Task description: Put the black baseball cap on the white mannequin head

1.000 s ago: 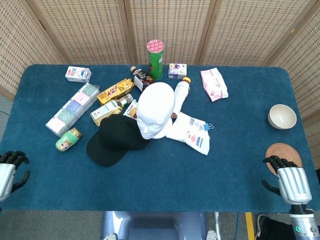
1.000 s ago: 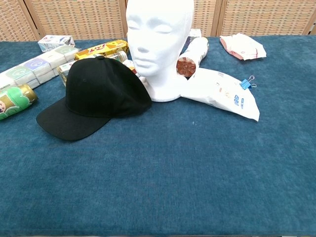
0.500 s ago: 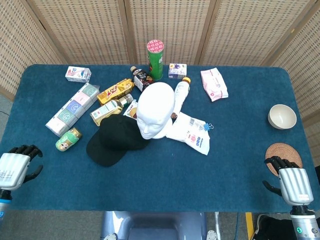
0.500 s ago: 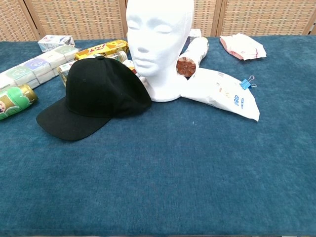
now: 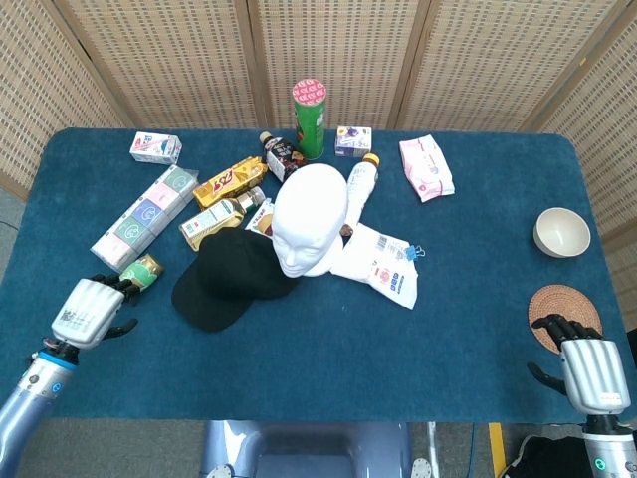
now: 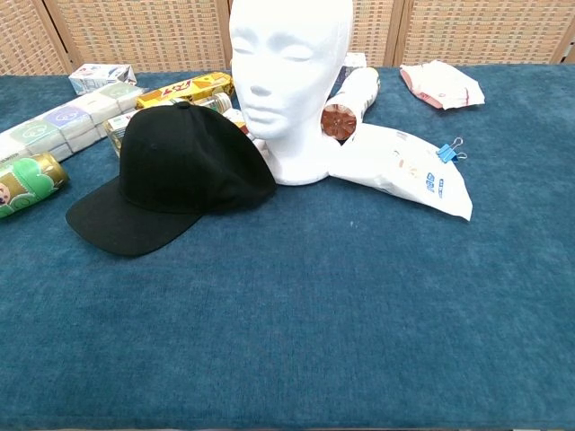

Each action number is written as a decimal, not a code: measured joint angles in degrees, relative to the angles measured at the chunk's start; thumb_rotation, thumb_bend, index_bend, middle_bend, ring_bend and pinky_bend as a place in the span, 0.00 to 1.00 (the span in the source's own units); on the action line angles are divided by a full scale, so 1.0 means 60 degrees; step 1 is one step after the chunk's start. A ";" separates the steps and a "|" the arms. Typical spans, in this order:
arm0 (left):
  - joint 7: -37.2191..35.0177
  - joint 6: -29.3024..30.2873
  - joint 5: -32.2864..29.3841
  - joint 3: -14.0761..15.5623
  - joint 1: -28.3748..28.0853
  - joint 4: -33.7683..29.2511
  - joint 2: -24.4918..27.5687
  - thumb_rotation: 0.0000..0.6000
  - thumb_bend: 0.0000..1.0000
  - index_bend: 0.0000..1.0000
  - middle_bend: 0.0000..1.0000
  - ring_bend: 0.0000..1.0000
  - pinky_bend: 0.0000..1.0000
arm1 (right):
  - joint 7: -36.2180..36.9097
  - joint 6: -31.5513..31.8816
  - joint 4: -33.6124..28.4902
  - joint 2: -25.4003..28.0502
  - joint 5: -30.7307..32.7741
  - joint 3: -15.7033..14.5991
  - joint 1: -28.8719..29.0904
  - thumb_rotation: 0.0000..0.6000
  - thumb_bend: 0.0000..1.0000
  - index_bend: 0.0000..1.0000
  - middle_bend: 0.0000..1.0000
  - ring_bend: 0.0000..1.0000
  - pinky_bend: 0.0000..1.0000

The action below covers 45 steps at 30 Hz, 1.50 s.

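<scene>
The black baseball cap (image 5: pixel 231 279) lies flat on the blue table, brim toward the front left, its crown touching the left side of the white mannequin head (image 5: pixel 311 219). The chest view shows the cap (image 6: pixel 175 175) just left of the upright mannequin head (image 6: pixel 287 63). My left hand (image 5: pixel 90 311) hovers over the table's front left, a short way left of the cap's brim, holding nothing with its fingers loosely apart. Over the table's front right, my right hand (image 5: pixel 585 366) is open and empty. Neither hand appears in the chest view.
A green can (image 5: pixel 136 276) lies right by my left hand. Boxes (image 5: pixel 146 217), snack packs and a chip tube (image 5: pixel 309 119) crowd behind the head. A white bag (image 5: pixel 381 264) lies to its right. A bowl (image 5: pixel 561 232) and a woven coaster (image 5: pixel 565 307) sit far right.
My left hand has moved from the table's front left edge inward and to the right, toward the can and the cap. The right hand has slipped slightly back. The cap has not moved.
</scene>
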 measured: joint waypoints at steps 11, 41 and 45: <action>-0.0293 -0.0680 -0.0075 0.0165 -0.0682 0.1822 -0.1984 1.00 0.16 0.55 0.55 0.48 0.57 | 0.0114 0.0165 0.0073 0.0016 0.0031 -0.0022 -0.0178 1.00 0.08 0.38 0.39 0.45 0.52; -0.1938 0.0677 0.0287 0.0300 -0.1384 0.5481 -0.4753 1.00 0.16 0.55 0.55 0.48 0.57 | 0.0396 0.0502 0.0129 0.0145 0.0304 0.0096 -0.0563 1.00 0.08 0.38 0.39 0.45 0.52; -0.2149 0.1149 0.0377 0.0220 -0.1500 0.5954 -0.5107 1.00 0.17 0.55 0.53 0.42 0.57 | 0.0483 0.0554 0.0173 0.0146 0.0321 0.0114 -0.0609 1.00 0.08 0.38 0.39 0.45 0.52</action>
